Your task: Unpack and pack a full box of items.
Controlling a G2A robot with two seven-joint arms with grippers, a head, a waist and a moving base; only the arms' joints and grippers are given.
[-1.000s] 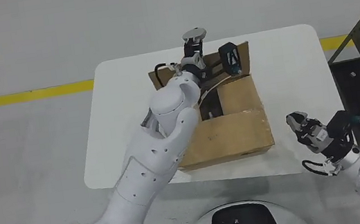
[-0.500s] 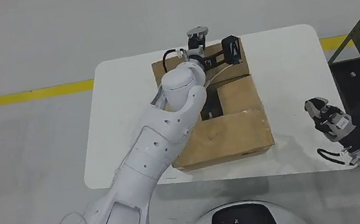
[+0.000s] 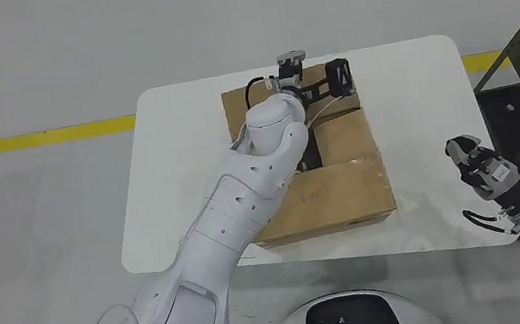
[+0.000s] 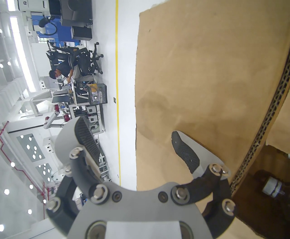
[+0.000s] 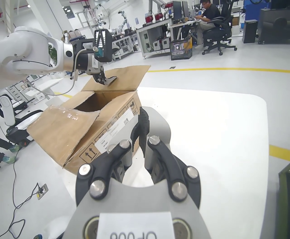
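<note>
Your left gripper (image 4: 125, 130) is at the box's far flap (image 4: 204, 79), fingers spread wide. One pad (image 4: 184, 151) lies on the flap's inner face. The other hangs past the flap's outer edge, so the edge sits between them unclamped.

The box (image 3: 328, 177) is brown cardboard and stands on the white table (image 3: 409, 79) with its top open. You see the far flap raised and the near flap (image 3: 326, 198) splayed toward the robot. Low inside the box, just behind the far flap's hinge, there is a dark item with a pale cap (image 4: 269, 184).

Your right gripper (image 5: 140, 123) is well off the box's right side, over the table. Its fingers are pressed together with nothing between them.
</note>
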